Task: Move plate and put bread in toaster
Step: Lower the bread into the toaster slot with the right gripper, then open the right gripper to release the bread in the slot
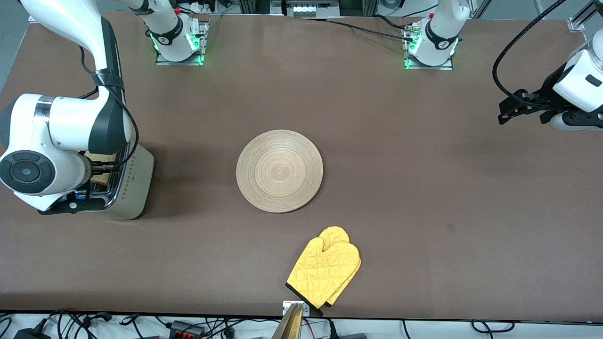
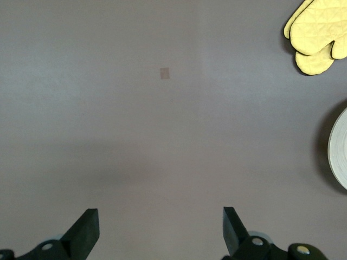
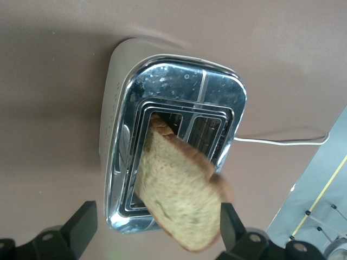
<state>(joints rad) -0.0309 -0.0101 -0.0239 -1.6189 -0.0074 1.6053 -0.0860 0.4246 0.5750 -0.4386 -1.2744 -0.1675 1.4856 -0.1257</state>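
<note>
One slice of bread (image 3: pixel 181 203) stands in a slot of the toaster (image 3: pixel 168 103) under the wide-open right gripper (image 3: pixel 154 230), while the left gripper (image 2: pixel 161 230) waits wide open high above bare tabletop.

We log the front view high across the table (image 1: pixel 377 141), facing both bases. Left wrist view looks straight down on bare tabletop — it shares the plate (image 2: pixel 340 149) and yellow oven mitt (image 2: pixel 317 35) with front. Right wrist view sits close above the toaster (image 3: pixel 173 146) — also in front.
</note>
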